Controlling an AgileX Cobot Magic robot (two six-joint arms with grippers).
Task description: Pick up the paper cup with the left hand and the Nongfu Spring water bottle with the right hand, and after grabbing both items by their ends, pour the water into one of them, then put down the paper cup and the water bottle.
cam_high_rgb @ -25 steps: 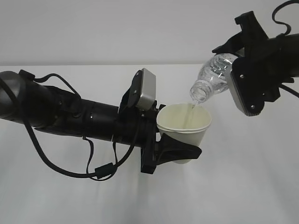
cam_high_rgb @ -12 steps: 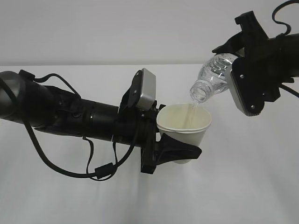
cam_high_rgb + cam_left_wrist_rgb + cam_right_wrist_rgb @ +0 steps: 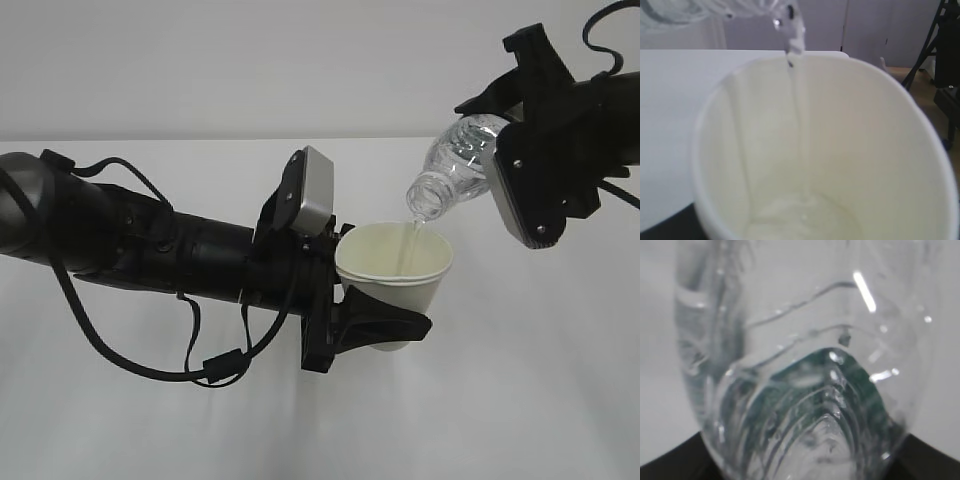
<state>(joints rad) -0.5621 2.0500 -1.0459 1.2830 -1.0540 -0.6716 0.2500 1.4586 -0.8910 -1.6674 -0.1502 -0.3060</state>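
My left hand (image 3: 385, 322) holds the paper cup (image 3: 398, 272) above the white table (image 3: 520, 400): a smooth, matte, tapered shell, white outside and pale cream inside, with a rolled rim; in the exterior view a second rim line shows just below the first, as of two cups nested. In the left wrist view the cup (image 3: 840, 150) fills the picture, its inner wall faintly seamed, a shallow pool lying at the bottom. My right hand (image 3: 515, 140) holds the Nongfu Spring water bottle (image 3: 455, 165), clear ribbed plastic, glossy with highlights, tilted neck-down so that its uncapped mouth sits just above the far side of the cup's rim without touching it. A thin stream of water (image 3: 408, 238) falls from the mouth onto the cup's inner wall; the left wrist view shows the same stream (image 3: 799, 125) running to the pool. In the right wrist view the bottle (image 3: 805, 390) is seen from its base end, curved ridges refracting a dark green tint. Against the picture a second earlier, both arms, cup and bottle keep the same pose and the pour continues unchanged. My left jaws stand moderately apart, clamped on the cup's lower body; my right jaws, likewise part open, grip the bottle's base end, their pads hidden behind the grey camera plate (image 3: 530, 190)
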